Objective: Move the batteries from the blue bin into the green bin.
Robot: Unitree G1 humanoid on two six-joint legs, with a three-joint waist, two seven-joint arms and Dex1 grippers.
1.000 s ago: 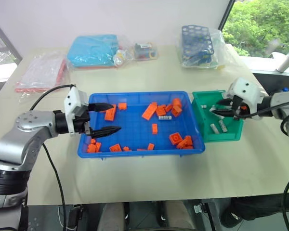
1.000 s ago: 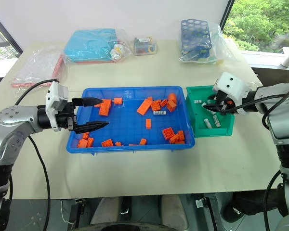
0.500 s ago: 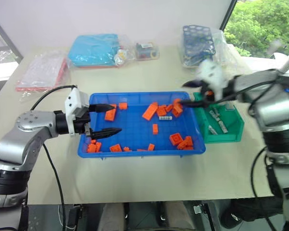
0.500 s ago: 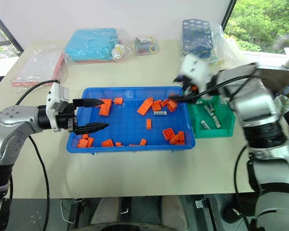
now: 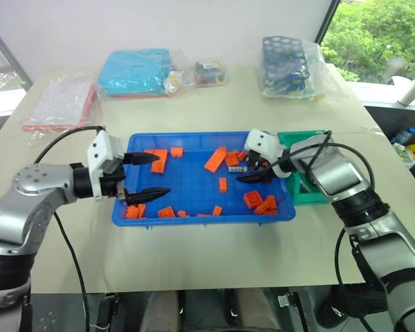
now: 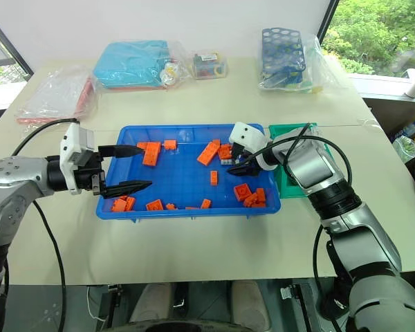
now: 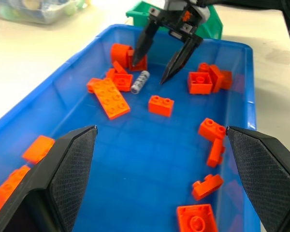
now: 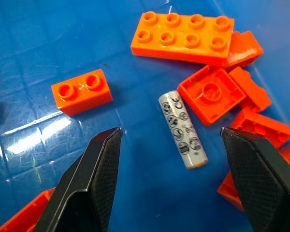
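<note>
Silvery battery (image 8: 181, 128) lies among orange bricks (image 8: 182, 36); I see my right pincer (image 7: 158, 70) released above it, left pincer (image 5: 145, 176) also released.

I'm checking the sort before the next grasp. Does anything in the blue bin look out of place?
Yes: one battery lies flat on the blue bin floor among orange bricks, the lone silvery cylinder there. It rests beside a square brick, directly ahead of the open right gripper. Nothing looks spilled or damaged.
</note>
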